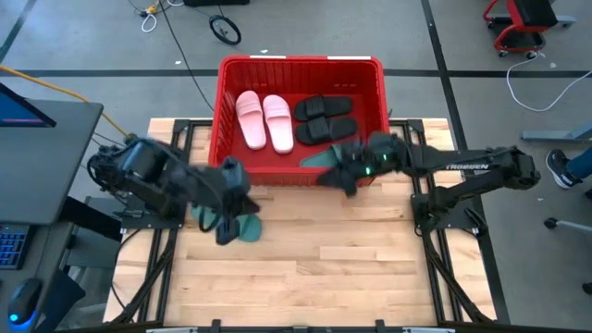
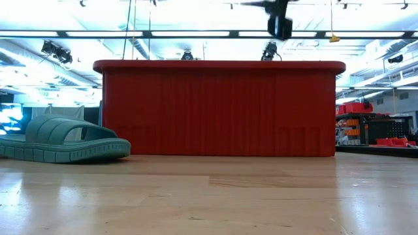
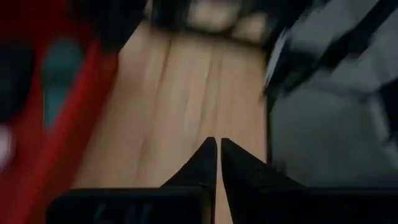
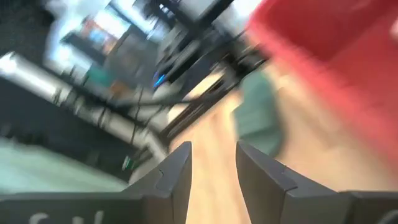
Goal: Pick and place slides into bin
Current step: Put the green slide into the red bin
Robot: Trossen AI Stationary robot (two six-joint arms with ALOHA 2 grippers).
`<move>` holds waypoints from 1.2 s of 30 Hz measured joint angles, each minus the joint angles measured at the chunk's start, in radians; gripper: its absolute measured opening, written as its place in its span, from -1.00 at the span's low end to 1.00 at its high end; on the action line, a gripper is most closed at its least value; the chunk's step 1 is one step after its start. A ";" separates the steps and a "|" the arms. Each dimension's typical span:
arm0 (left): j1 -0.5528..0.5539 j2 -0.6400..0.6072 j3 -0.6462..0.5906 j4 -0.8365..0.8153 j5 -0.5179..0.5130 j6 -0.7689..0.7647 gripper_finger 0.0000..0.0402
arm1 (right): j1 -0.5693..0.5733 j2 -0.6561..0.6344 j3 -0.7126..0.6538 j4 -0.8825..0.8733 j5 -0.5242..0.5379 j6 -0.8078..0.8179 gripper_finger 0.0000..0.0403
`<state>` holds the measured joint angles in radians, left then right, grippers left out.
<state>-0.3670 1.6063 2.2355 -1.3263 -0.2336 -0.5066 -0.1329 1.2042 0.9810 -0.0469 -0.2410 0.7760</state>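
Observation:
The red bin [image 1: 301, 69] stands at the table's far edge and holds two pale pink slides [image 1: 264, 120], two black slides [image 1: 324, 118] and one dark green slide [image 1: 319, 159] against its near wall. The other dark green slide [image 1: 248, 228] lies sole down on the table, left of the bin's front; it also shows in the low view [image 2: 62, 140]. My left gripper [image 1: 226, 222] is shut and empty above this slide's right side. My right gripper [image 1: 347, 180] is open and empty [image 4: 212, 152], high over the bin's near wall [image 2: 281, 23].
Bare wood tabletop [image 1: 351, 268] stretches from the bin's near wall [image 2: 219, 108] to the near edge. A dark frame and cables run along the table's left and right sides [image 1: 435, 213]. A monitor [image 1: 18, 111] stands off the left edge.

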 joint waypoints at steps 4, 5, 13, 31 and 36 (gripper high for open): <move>-0.077 0.043 -0.001 -0.239 -0.005 -0.174 -0.74 | 0.183 0.008 0.000 -0.002 0.069 -0.067 -0.35; -0.095 0.056 -0.006 -0.251 -0.005 -0.216 -0.69 | 0.224 0.015 0.000 -0.004 0.100 -0.084 -0.35; -0.174 0.097 -0.243 -0.144 -0.032 -0.417 -0.23 | 0.438 0.063 0.000 -0.009 0.343 -0.045 -0.35; -0.166 -0.004 -0.737 -0.223 0.094 -0.759 -0.03 | 0.529 0.063 0.000 -0.007 0.425 -0.009 -0.35; -0.166 -0.200 -0.868 -0.142 0.012 -0.858 -0.03 | 0.529 0.063 0.000 -0.007 0.425 -0.008 -0.35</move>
<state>-0.5331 1.4064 1.3673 -1.4686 -0.2215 -1.3646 0.3962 1.2671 0.9810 -0.0544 0.1841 0.7677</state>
